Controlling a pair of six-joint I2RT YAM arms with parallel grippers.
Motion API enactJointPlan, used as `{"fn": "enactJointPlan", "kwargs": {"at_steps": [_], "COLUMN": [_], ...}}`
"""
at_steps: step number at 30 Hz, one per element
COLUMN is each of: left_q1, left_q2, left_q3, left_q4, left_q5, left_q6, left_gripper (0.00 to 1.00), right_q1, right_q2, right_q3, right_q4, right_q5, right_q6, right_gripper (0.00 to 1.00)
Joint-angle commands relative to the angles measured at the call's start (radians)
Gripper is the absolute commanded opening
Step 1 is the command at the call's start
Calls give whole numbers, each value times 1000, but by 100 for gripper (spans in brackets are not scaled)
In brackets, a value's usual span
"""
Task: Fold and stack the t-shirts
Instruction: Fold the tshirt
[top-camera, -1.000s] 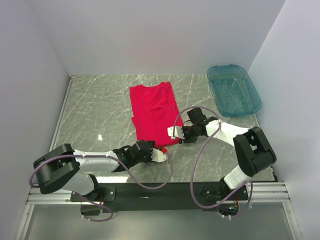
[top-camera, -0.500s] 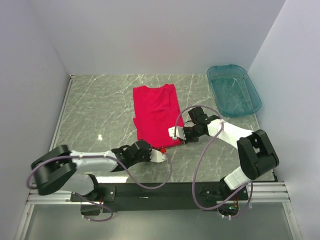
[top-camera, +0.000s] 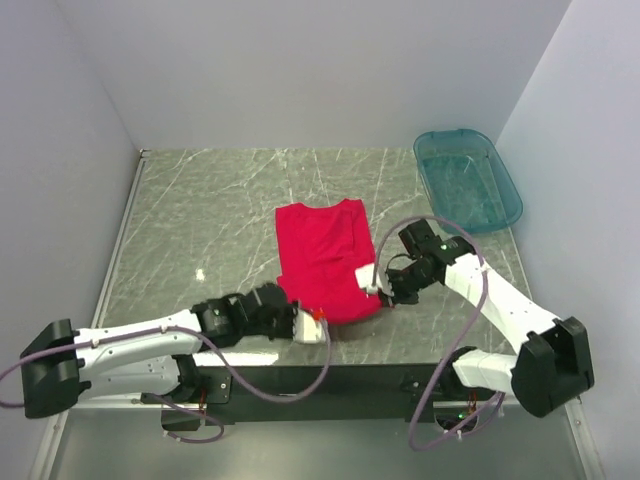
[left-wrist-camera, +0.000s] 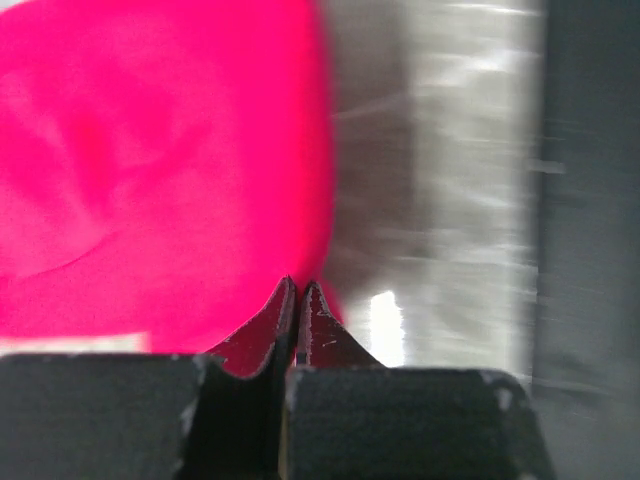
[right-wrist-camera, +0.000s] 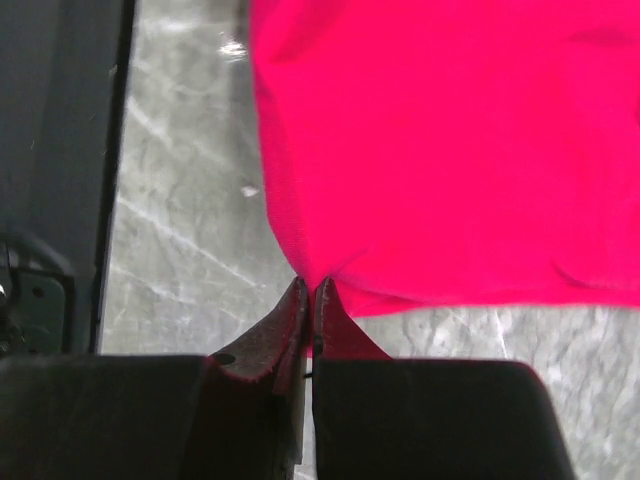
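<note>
On the grey marble-patterned table (top-camera: 200, 220), a red t-shirt (top-camera: 325, 260) of soft cloth lies mostly flat near the middle, with its near hem close to the front edge. Both grippers are clenched on this hem: the left gripper (top-camera: 317, 321) pinches the near-left corner and the right gripper (top-camera: 376, 290) the near-right corner, fingertips pressed together on red cloth in both wrist views. A translucent teal plastic bin (top-camera: 467, 180) stands at the far right, well apart from the shirt.
</note>
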Motion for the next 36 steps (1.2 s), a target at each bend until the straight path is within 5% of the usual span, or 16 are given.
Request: {"fn": "enactJointPlan", "kwargs": {"at_steps": [1,6,12,19,36], "left_q1": [182,487,635,675,702], "left_q2": [-9,205,512,703,843], "left_q3": [49,198,428,528,635], "left_q4": [138,272,347,494,488], "left_q5": [27,130,141,18,-48], "left_q6": [105,188,160,122,94], "left_gripper": [1,1,0,1,2], "right_q1": [-39,-89,-114,-114,-116], "right_q2": [81,290,609,856,939], "right_q3": [106,369,741,995,1010], "right_q4": [81,240,320,356,460], "right_q5": [-24,45,127,233,325], "right_q6": [178,443,681,806,912], "right_gripper": [0,0,0,0,0]}}
